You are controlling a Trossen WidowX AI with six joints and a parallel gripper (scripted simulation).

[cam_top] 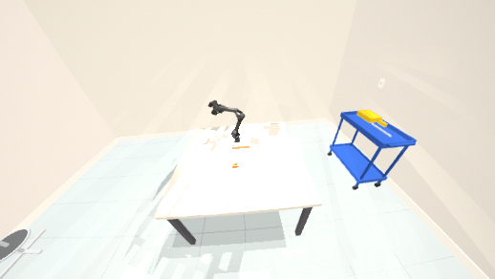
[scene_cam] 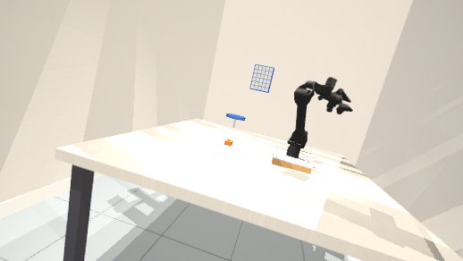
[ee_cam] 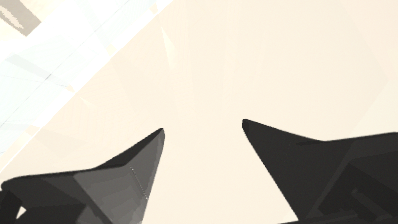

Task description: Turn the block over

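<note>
A small orange block [cam_top: 234, 165] [scene_cam: 228, 142] rests on the white table [cam_top: 268, 191] [scene_cam: 188, 174], out in the middle and in front of the arm's base. Its marked side is too small to make out. My gripper [cam_top: 213, 106] [scene_cam: 343, 105] [ee_cam: 203, 127] is open and empty. It is raised high above the table's far side, well away from the block, and points off towards the wall. In the wrist view only the two dark fingers, the pale wall and some floor show; the block is out of that view.
The arm stands on an orange-edged base plate [cam_top: 241, 147] [scene_cam: 291, 164] at the table's back. A blue cart [cam_top: 372, 143] with a yellow box [cam_top: 369, 115] stands to the right of the table. A blue stool [scene_cam: 235, 117] and a blue wall grid [scene_cam: 262, 78] lie beyond.
</note>
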